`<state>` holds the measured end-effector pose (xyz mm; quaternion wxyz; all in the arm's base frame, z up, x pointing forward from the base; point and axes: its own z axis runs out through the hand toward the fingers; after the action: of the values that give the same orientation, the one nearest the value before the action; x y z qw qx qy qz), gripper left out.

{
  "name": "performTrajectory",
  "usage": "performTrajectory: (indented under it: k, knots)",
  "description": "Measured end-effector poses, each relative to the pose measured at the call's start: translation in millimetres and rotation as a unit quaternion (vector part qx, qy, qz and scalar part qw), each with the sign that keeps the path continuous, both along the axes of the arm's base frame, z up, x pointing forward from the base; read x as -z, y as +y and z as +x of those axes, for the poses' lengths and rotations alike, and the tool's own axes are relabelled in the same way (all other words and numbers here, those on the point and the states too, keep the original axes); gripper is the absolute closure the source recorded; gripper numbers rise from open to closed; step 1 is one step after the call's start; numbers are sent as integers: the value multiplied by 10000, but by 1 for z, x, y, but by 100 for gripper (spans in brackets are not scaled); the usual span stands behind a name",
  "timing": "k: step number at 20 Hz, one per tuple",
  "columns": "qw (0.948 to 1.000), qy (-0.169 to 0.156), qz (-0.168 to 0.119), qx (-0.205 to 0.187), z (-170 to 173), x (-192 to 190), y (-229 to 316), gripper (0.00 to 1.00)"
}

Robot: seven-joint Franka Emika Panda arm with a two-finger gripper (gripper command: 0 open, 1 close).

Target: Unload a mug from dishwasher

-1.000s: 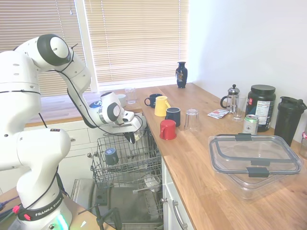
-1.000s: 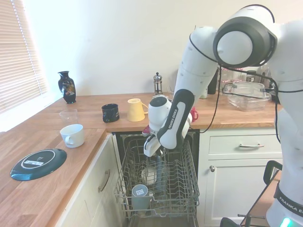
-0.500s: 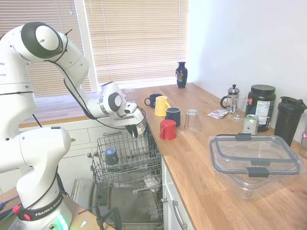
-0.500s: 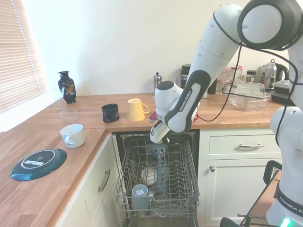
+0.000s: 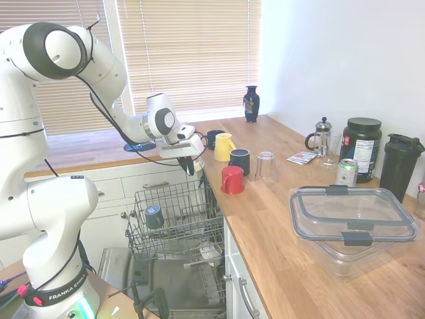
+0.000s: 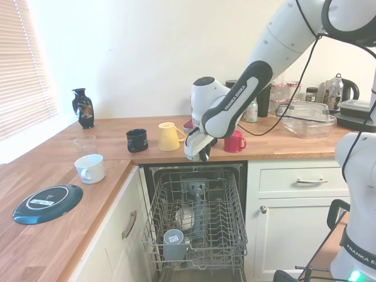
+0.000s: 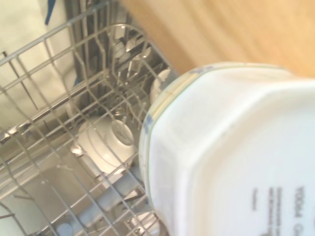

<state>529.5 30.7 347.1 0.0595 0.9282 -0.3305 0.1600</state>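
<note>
The gripper (image 5: 193,164) hung above the far end of the dishwasher (image 6: 197,214) rack, level with the edge of the wooden counter (image 5: 279,219), and its fingers were clamped on the mug (image 6: 194,148), a small pale thing that filled most of the wrist view (image 7: 231,157) with its white faceted wall and some print on it. From where I stood the mug looked clear of the wire rack (image 5: 169,216), which lay well below the gripper. Just beyond the gripper, on the counter, stood the red mug (image 5: 232,179), the yellow mug (image 5: 223,147) and two dark blue mugs (image 5: 240,161), with an upturned glass (image 5: 265,166) beside them.

The trouble I expected was that crowd. If the arm swung the mug onto the counter at this height, it could knock the red mug or clip the counter edge, and a jolt might twist the mug in the grip. The hold itself was hard to judge; how much of the wall the fingers had, I could not tell. A loose pinch on smooth glazed ware could let it slide and drop back into the rack, onto the white crockery (image 7: 106,142) lying beneath.
</note>
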Motion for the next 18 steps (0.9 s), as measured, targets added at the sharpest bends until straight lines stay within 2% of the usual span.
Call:
performTrajectory:
  k: [5, 10, 18]
  knots:
    - [9998, 143, -37, 117, 10, -20, -9, 100]
    - [9996, 260, 47, 120, 23, -36, -10, 100]
    - [9984, 485, 45, 275, 44, -20, -27, 100]
